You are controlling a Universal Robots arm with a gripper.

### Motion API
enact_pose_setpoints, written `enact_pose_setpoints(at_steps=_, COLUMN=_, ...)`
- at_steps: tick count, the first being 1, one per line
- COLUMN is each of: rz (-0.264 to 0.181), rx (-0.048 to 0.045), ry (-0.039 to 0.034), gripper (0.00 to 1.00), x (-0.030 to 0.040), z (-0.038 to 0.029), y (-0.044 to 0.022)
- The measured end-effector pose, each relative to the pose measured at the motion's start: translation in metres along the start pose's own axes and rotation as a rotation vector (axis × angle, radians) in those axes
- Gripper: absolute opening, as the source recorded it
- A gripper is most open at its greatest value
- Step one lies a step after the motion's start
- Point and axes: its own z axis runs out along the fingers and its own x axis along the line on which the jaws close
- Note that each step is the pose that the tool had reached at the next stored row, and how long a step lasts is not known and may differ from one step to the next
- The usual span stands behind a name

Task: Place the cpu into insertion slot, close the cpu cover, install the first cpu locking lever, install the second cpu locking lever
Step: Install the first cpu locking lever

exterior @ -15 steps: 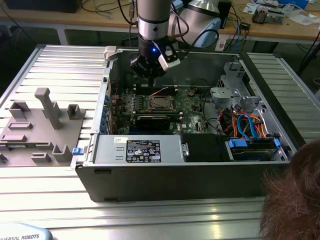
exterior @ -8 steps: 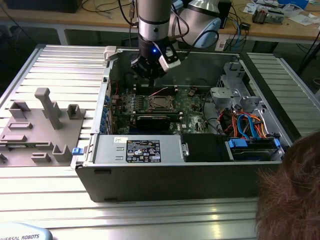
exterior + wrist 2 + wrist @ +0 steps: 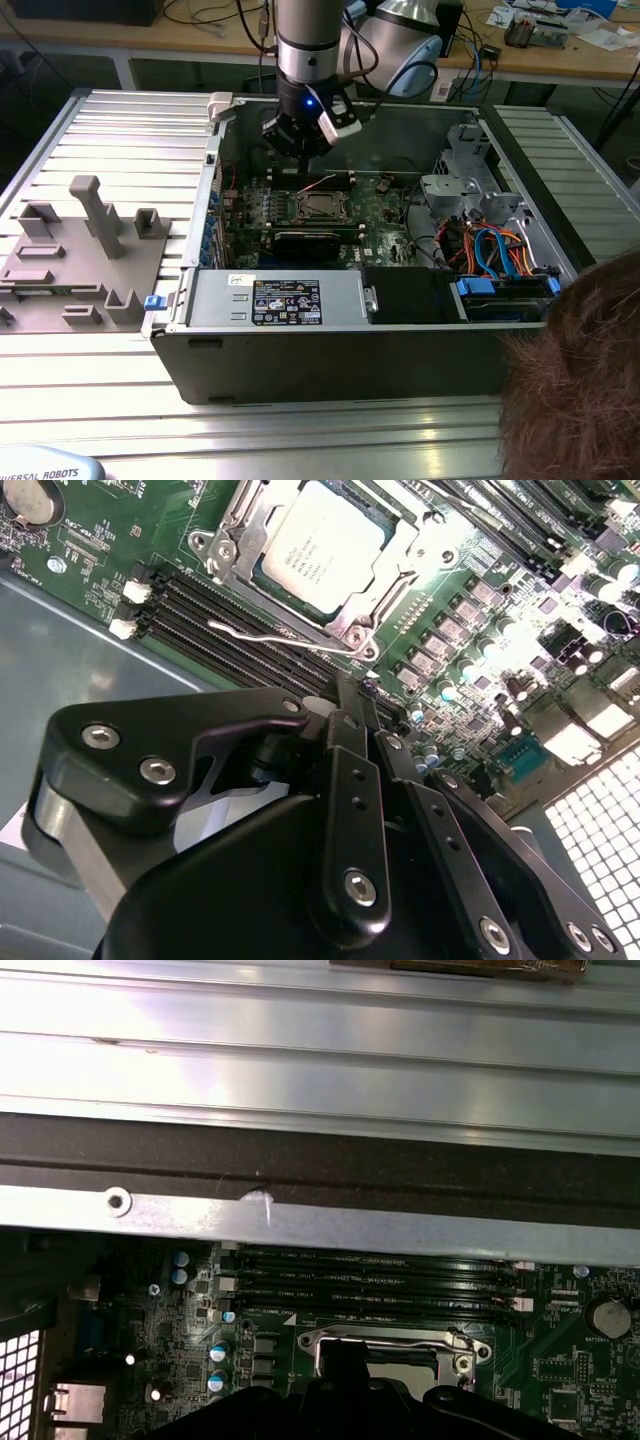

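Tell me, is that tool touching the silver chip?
Apart. In the second wrist view the tool hangs above the memory slots, with green board showing between it and the cpu seated in its socket.

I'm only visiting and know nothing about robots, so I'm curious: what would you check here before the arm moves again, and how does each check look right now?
1. Small square chip with a dull silver metal top seated in the dark socket framed by silvery metal: ok.
2. Thin silvery metal frame plate down around the chip: ok, it seems flat.
3. Thin wire locking lever latched: not ok, it lies loose beside the socket.
4. Second lever: cannot tell.
5. Black end effector carrying nothing: ok; it hangs above the green motherboard, fingertips together.
6. Person's head away from the arm: ok, it is outside the computer case.
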Motion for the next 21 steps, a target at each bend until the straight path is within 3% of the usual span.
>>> enact_pose_setpoints(at_steps=11, rz=0.0, rx=0.0, ry=0.0, gripper=0.11, x=-0.0013, z=0.0026, y=-0.0003)
enact_pose_setpoints(at_steps=21, rz=0.0, rx=-0.0001, ry=0.0, gripper=0.11, x=-0.0036, z=0.0095, y=-0.0009)
